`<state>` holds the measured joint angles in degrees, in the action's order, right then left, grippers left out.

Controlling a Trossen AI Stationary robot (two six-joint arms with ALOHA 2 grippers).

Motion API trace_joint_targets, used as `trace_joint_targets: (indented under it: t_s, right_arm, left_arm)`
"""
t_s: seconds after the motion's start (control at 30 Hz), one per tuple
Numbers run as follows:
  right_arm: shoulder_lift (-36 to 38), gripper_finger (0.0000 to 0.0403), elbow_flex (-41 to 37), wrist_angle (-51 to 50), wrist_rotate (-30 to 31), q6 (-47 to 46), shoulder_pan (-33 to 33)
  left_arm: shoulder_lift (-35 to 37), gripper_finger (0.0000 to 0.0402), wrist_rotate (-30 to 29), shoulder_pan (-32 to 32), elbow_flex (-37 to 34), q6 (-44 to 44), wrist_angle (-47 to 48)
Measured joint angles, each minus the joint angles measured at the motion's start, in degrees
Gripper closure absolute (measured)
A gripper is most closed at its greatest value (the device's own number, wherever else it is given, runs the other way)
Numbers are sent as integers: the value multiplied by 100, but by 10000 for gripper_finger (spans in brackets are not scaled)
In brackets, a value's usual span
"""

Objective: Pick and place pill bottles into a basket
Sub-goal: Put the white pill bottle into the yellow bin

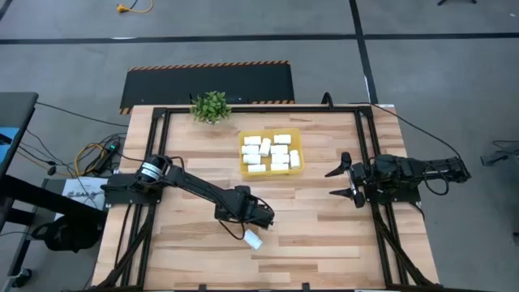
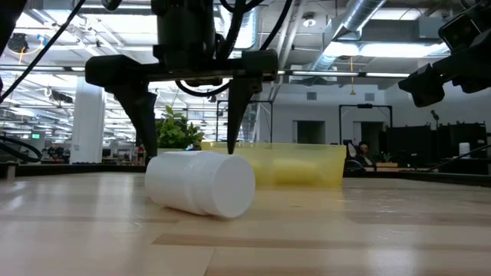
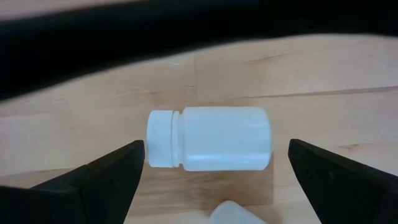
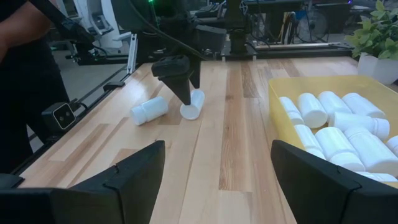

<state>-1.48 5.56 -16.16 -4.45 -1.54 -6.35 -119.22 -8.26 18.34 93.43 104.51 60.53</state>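
A white pill bottle point(image 3: 208, 138) lies on its side on the wooden table. My left gripper point(image 3: 216, 145) stands open over it, pointing down, one finger off the cap end and the other off the base, touching neither. A second pill bottle point(image 1: 254, 240) lies just nearer the table's front edge; it fills the low view's foreground point(image 2: 201, 182). The yellow basket point(image 1: 247, 170) at the far middle holds several white bottles. My right gripper point(image 1: 345, 180) waits open at the table's right side, with nothing between its fingers.
A small green potted plant point(image 1: 211, 106) stands at the far edge, left of the basket. Black frame rails point(image 1: 154, 154) run along the table's sides. Bare wood lies between the left gripper and the basket.
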Motion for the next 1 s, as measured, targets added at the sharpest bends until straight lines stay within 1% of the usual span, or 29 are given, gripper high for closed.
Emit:
trace_joint_targets:
  t_s: [0.27,0.43,0.57,1.0]
  right_arm:
    - [0,117,0,0,0,0,2]
    - [-1,117,0,0,0,0,0]
    - [0,117,0,0,0,0,0]
    - [-2,117,0,0,0,0,0]
  left_arm:
    - [0,17,-49,-38,-17,13,-16]
    - [-11,17,70,-56,-355,83,-192]
    - [-11,17,65,-76,-382,77,-227]
    - [-11,17,156,-106,-382,-411,-352]
